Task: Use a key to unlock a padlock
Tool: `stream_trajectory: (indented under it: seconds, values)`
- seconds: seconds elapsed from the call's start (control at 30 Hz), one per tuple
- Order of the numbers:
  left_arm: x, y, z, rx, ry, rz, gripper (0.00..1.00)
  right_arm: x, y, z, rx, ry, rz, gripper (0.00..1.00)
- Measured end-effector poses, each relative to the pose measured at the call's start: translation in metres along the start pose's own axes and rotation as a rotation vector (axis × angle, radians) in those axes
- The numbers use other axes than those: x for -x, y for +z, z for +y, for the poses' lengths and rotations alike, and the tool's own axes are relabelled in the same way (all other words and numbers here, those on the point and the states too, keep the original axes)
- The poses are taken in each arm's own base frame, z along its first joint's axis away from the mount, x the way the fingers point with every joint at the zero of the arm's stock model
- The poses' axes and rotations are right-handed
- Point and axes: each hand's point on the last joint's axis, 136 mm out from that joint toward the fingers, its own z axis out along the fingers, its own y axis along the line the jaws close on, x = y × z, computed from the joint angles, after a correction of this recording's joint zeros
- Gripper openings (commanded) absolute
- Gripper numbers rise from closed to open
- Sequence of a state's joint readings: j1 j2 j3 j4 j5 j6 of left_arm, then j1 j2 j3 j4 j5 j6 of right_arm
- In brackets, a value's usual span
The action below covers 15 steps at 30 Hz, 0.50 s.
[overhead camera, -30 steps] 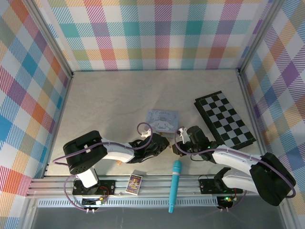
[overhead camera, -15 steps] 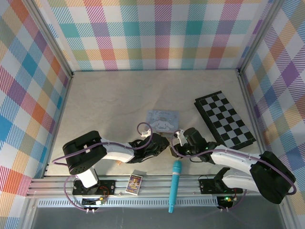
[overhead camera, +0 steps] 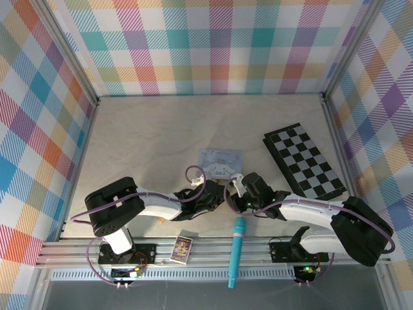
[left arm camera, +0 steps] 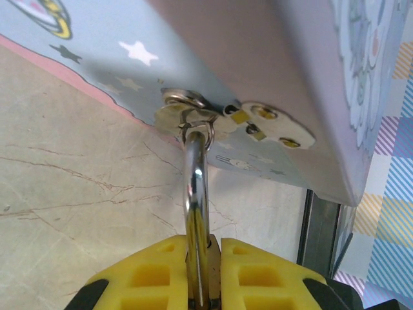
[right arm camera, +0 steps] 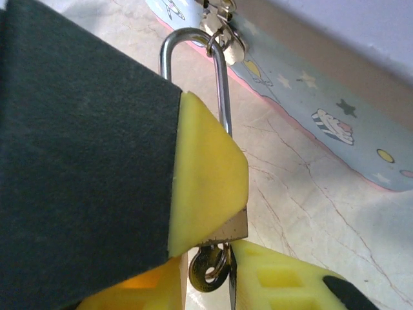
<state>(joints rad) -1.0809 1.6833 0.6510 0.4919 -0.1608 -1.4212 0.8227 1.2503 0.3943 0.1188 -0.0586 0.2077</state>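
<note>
Your left gripper [left arm camera: 201, 261] squeezes the gold padlock [left arm camera: 195, 187] tight.
Its silver loop hangs through the clasp [left arm camera: 187, 111] of the blue cartoon tin [left arm camera: 258, 39]. Your right gripper [right arm camera: 208, 282] is closing on the tiny key [right arm camera: 205, 266] just under the padlock. The small card [overhead camera: 183, 249] near you has print too tiny to read.

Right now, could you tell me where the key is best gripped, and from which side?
I'd grip the key by its flat round head, the only part showing below the padlock. Come from beneath, opposite the shackle, pads on its two flat faces; the left gripper clamps the body.
</note>
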Motion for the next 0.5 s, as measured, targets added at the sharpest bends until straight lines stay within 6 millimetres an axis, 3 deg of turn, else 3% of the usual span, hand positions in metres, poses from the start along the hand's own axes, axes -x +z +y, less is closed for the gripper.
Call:
stream_trajectory:
  seconds: [0.27, 0.5]
  values:
    - [0.0009, -0.0001, 0.0009, -0.003, -0.007, 0.001, 0.0, -0.0005, 0.0026, -0.0006, -0.004, -0.016, 0.0, 0.09]
    - [0.0012, -0.0025, -0.0003, -0.011, -0.008, 0.001, 0.0, 0.0001, 0.0002, 0.0017, 0.008, -0.004, -0.009, 0.05]
